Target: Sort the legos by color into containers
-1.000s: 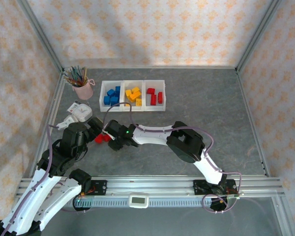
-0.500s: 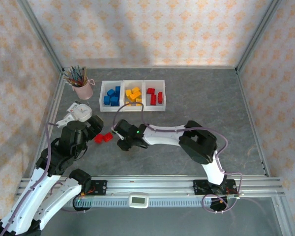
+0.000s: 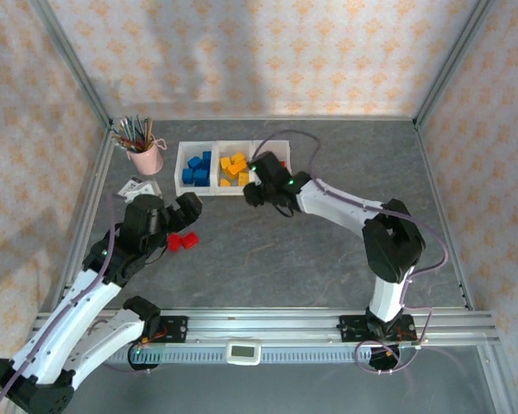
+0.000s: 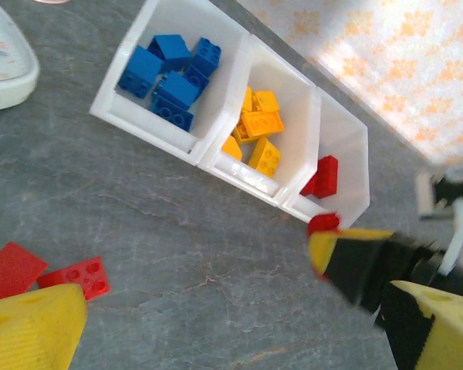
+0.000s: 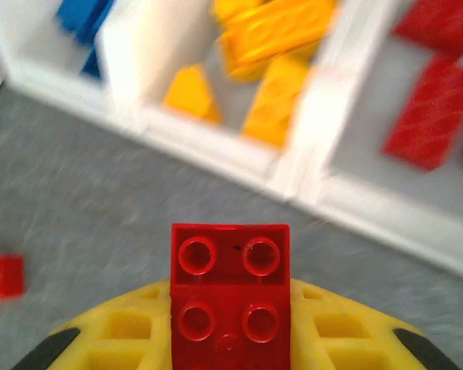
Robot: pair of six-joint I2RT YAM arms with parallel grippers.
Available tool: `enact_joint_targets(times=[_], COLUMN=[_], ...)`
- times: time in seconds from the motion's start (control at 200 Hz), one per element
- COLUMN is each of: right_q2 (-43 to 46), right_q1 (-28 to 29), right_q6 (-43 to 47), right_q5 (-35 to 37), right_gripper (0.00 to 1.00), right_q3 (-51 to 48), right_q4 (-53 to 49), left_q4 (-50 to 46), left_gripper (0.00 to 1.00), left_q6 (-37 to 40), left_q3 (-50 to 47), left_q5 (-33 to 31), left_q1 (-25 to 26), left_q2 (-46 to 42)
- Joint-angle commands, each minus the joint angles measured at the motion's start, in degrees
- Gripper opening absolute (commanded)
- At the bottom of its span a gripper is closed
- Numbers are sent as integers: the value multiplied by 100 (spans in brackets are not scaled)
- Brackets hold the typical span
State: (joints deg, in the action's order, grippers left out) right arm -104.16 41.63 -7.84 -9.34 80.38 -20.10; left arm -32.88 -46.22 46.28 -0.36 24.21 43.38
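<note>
Right gripper (image 3: 259, 185) is pinched on a red brick (image 5: 230, 289) and hangs in the upper middle of the top view, just short of the near wall of the containers (image 3: 214, 191), about level with the divide between the yellow and red bins. In the right wrist view the brick sits at lower centre with its four studs facing the camera. Its visible face looks slightly longer up the frame, so its long axis points toward the bins. Sorting looks nearly done: blue bricks (image 4: 168, 77) fill the left bin, yellow bricks (image 4: 256, 131) the middle and red ones the right. Left gripper (image 3: 180, 216) is spread wide, high over the table near two loose red pieces (image 3: 182, 241), which seem to be all that is left.
</note>
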Motion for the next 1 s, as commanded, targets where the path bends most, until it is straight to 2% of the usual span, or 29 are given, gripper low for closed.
enact_joint_targets(times=[0.0,0.265,0.46,0.506,0.646,0.856,0.996], right_q2=[-249,-1409,-2113,-2198,-2182,-1748,-1341], right_q1=[-339,-790,-953,-958,-956,-921,-701], right_q6=[-186,-123,-160,-142,-113,-45,-75], right_q5=[584,1110,1169,1161,1159,996,959], right_gripper=[29,32,33,36,47,52,55], right_q3=[539,1894,2702,2816,2859,2656,2273], right_q4=[-100,-106,-260,-313,-293,-350,-418], left_q4=[578,1050,1069,1060,1061,967,861], left_gripper=[99,99,99,99,99,99,99], left_q6=[425,516,490,491,482,462,438], left_q3=[87,90,73,72,65,65,14], left_q5=[306,410,403,430,451,416,330], left_q1=[-65,-127,-275,-310,-353,-399,-408], left_q2=[283,748,796,787,710,630,452])
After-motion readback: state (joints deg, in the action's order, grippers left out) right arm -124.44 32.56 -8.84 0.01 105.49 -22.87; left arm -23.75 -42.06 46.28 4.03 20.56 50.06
